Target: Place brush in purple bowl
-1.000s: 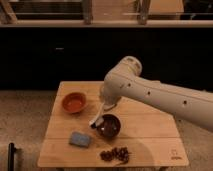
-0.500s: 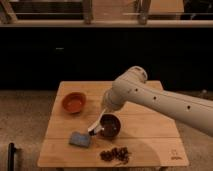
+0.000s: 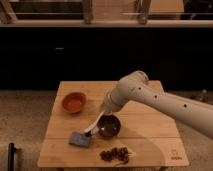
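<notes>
1. The arm (image 3: pixel 165 102) comes in from the right and is cut off at the picture's edge. Its pale wrist blends into the gripper (image 3: pixel 105 110), so the outline of the jaws is hard to make out. The background behind the table (image 3: pixel 150 136) is dark, and little can be told there.
2. The gripper hangs over the table's middle, just above and left of the purple bowl (image 3: pixel 113 129). It is closed on the upper end of the brush (image 3: pixel 94 124) - the pale handle runs straight out of it and slants down to the left.
3. The brush is tilted, not lying flat. Its lower end sits just beside the bowl's left rim, outside the bowl, and close to the upper right corner of the blue-grey sponge (image 3: pixel 80 139). Whether that tip touches the sponge or the tabletop cannot be told, and the bristle head is too small to pick out.
4. The purple bowl stands upright on the table, below the gripper and right of the brush. Its inside looks dark and glossy.
5. Around it - an orange bowl (image 3: pixel 74 102) well apart at the table's upper left, and a reddish-brown clump (image 3: pixel 116 154) near the front edge, just below the purple bowl.
6. A dark upright post (image 3: pixel 10 156) shows at the lower left, off the table, partly cut off.
</notes>
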You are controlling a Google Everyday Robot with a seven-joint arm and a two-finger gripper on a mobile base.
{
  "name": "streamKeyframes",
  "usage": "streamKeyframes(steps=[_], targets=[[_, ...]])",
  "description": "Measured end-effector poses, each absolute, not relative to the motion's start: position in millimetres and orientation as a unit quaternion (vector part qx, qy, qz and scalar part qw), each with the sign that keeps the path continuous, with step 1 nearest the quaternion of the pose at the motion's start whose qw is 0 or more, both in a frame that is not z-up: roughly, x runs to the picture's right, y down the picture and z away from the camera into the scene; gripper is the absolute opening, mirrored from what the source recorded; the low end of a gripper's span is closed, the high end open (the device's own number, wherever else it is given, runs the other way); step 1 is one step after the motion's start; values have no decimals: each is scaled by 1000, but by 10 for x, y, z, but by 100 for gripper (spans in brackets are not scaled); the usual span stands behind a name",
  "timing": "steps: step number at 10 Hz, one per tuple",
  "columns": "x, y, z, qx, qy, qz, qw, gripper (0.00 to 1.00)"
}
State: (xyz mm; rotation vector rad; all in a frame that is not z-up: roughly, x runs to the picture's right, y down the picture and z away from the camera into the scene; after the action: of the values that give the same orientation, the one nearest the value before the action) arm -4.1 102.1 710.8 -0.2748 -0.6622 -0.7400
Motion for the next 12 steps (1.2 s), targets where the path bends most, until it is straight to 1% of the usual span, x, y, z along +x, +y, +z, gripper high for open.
streamKeyframes(steps=[6,12], targets=[[175,1238,7262,-128,-353,-294,879,1],[326,1267,7412,-113,-381,-246,884,1]])
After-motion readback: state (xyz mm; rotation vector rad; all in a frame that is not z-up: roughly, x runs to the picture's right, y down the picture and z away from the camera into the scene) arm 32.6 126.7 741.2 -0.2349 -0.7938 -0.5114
